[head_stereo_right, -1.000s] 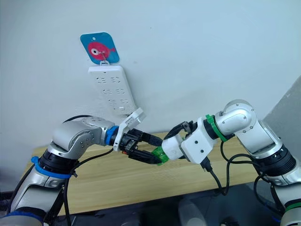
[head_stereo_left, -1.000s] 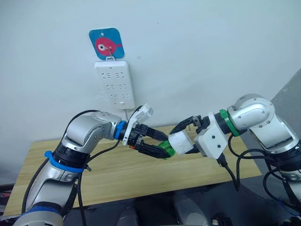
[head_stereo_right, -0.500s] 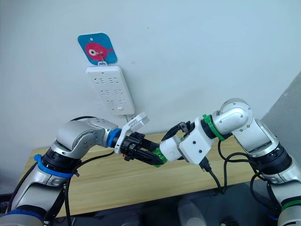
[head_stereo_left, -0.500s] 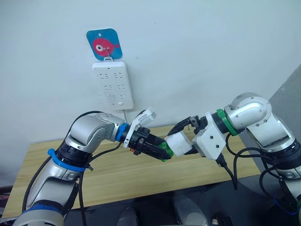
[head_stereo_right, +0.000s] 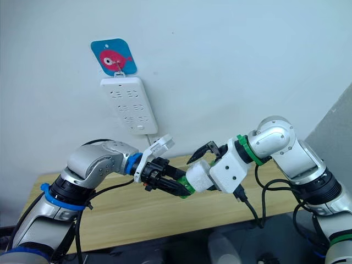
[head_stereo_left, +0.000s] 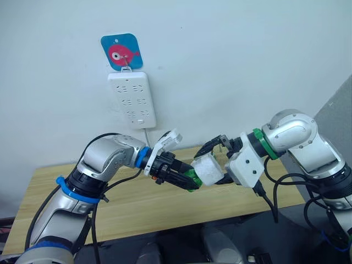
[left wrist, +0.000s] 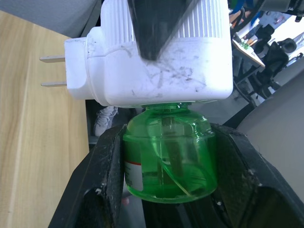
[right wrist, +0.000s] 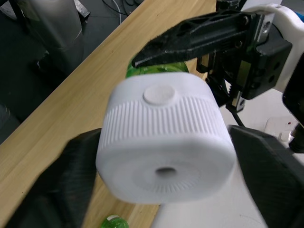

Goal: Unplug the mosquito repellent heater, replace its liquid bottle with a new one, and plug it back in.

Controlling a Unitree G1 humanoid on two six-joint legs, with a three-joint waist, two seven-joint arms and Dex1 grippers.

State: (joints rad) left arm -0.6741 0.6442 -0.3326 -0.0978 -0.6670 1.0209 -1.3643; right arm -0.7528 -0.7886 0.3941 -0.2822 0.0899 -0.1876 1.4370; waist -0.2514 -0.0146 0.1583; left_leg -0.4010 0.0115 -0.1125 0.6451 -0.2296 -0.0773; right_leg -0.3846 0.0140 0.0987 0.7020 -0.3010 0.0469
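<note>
Mosquito repellent heater [head_stereo_left: 210, 169], a small white rounded unit with a ribbed collar and a round vent hole, sits between the two open black fingers of the right hand [right wrist: 161, 156], held in the air above the wooden bench [head_stereo_left: 137, 203]. In the left wrist view its two metal prongs [left wrist: 53, 71] stick out sideways over the bench top. A green liquid bottle [left wrist: 168, 152] is joined to the heater's underside, neck up into the white body. The left hand [head_stereo_left: 184, 177] has its fingers closed on either side of this bottle, gripping its clear green walls; a white label edge shows on the bottle near one finger. The two hands meet end to end, left on the bottle, right open around the heater. Near the right hand, on the bench, part of another green bottle [right wrist: 113, 222] lies. Behind both hands, on the wall, a white multi-socket power strip [head_stereo_left: 132, 99] hangs from a blue hook plate with a pink fish [head_stereo_left: 122, 51].
</note>
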